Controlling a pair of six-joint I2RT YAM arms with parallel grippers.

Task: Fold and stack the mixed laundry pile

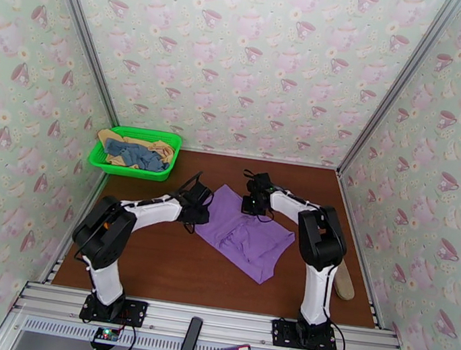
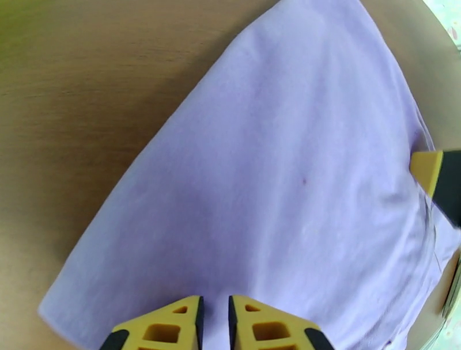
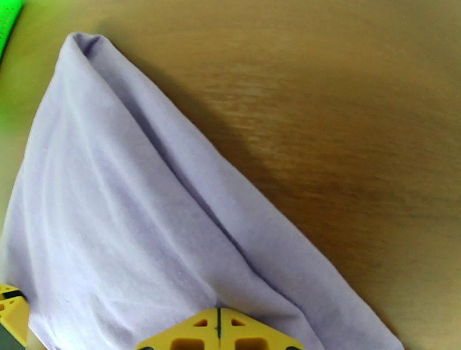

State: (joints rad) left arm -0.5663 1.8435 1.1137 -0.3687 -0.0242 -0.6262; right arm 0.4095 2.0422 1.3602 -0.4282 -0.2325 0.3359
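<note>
Light and limp, the purple shirt [image 1: 243,232] lies in the middle of the surface [image 1: 151,264] and is best pinched at an edge or corner. The right tool [image 3: 219,329] is clamped on a raised fold at its far edge, while the left tool [image 2: 214,316] hangs over its left edge, jaws a slit apart, seemingly gripping nothing. Its sleeves and collar are hard to make out, and the blue shirt [image 1: 139,155] and tan shirt [image 1: 110,137] lie tangled in the green basket [image 1: 167,138].
</note>
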